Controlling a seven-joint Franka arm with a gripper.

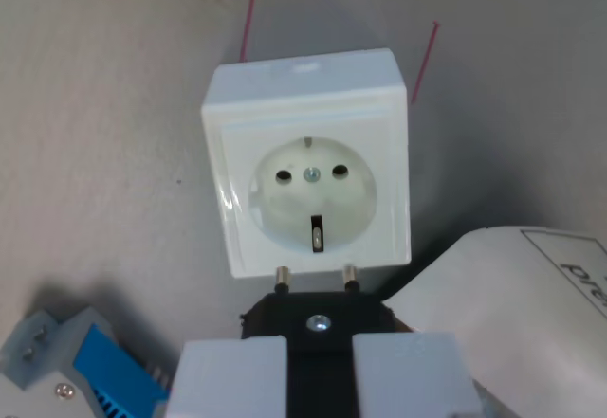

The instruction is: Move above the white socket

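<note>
1. My tool [321, 375] shows at the bottom edge of the wrist view, its two white fingers [232, 377] closed on a black plug [319, 321] that fills the narrow gap between them.
2. The plug has a small silver screw on its face and two metal pins [282, 277] pointing up the picture toward the socket.
3. The white socket [308, 173] sits in the middle of the view on the grey counter [104, 134], a square box with a round recess in its face.
4. In that recess I see two dark pin holes, a centre screw between them, and earthing clips at the recess's top and bottom edges.
5. The pin tips lie right at the socket's lower edge in this view, below the recess and roughly in line with the holes left to right.
6. Two thin red lines are drawn on the counter behind the socket, one on each side.
7. A white paper sheet [531, 304] with black print lies at the wrist view's right, near the socket's lower corner.
8. A grey and blue connector block [81, 361] lies at the wrist view's lower left, beside my fingers.
</note>
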